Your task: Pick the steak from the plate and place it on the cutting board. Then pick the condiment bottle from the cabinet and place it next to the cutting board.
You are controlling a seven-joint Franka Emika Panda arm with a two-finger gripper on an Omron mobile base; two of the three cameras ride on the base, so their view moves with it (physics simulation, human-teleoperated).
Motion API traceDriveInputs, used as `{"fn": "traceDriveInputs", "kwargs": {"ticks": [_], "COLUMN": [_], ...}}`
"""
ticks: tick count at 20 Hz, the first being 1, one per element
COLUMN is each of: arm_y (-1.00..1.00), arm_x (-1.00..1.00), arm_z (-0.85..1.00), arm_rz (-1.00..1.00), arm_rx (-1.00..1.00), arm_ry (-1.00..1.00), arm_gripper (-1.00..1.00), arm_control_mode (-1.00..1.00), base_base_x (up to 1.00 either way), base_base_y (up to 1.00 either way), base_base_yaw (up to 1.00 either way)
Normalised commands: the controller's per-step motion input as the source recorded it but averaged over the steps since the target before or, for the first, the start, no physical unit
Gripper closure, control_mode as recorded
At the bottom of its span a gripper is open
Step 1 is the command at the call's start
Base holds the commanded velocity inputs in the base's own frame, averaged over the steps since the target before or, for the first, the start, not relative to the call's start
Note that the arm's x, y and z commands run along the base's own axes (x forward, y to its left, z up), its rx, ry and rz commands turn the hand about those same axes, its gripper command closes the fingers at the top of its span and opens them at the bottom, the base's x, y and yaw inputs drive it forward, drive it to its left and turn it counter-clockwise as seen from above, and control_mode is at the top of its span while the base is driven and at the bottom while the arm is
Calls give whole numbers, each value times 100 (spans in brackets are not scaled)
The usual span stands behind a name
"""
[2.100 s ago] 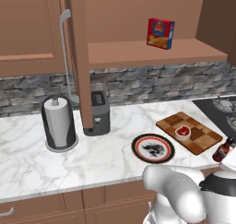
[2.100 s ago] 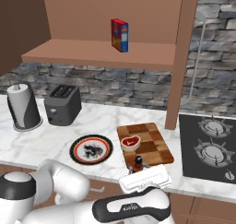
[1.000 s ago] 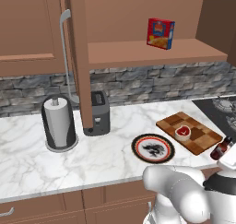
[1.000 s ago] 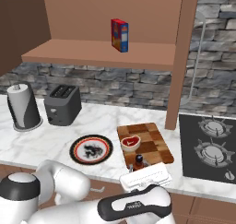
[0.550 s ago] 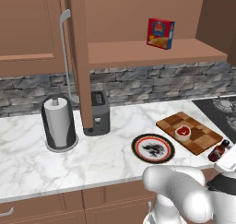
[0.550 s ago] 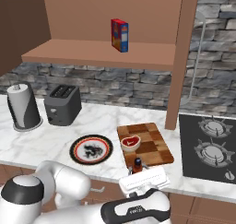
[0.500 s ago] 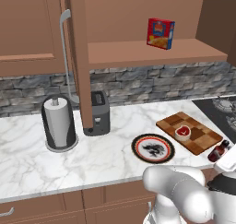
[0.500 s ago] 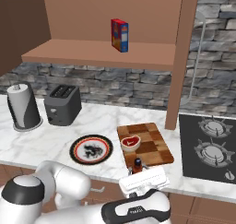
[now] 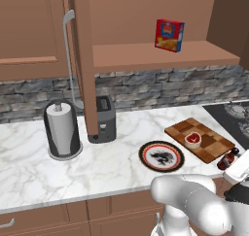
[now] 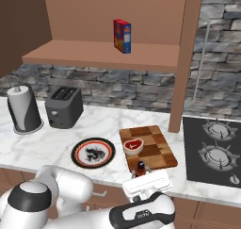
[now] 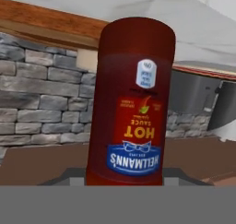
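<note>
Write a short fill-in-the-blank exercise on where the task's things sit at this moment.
1. The steak lies on the ______.
2. The round plate sits on the counter to the ______ of the cutting board in the right base view.
3. The label of the condiment bottle reads HOT ______ in the hand view.
4. On the cabinet shelf stands a red and yellow ______.

Missing words: cutting board; left; SAUCE; box

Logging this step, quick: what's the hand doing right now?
Hand: closed on the bottle, beside the board.
</note>
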Motion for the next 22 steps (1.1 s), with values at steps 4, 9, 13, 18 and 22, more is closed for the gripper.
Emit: {"fn": "traceDriveInputs", "kwargs": {"ticks": [4, 9, 13, 18, 22], "arm_y": [0, 0, 0, 0, 0], "arm_x": [16, 7, 2, 1, 3], "arm_z": [-5, -17, -22, -19, -12], "arm_rz": [0, 0, 0, 0, 0], "arm_rx": [0, 0, 0, 0, 0], "arm_ry": [0, -1, -4, -3, -2], "arm_gripper": [100, 100, 100, 100, 100], "arm_control_mode": [-100, -100, -100, -100, -100], "base_base_x": [0, 0, 0, 0, 0], "base_base_y": [0, 0, 0, 0, 0], "base_base_yaw": [0, 0, 0, 0, 0]}}
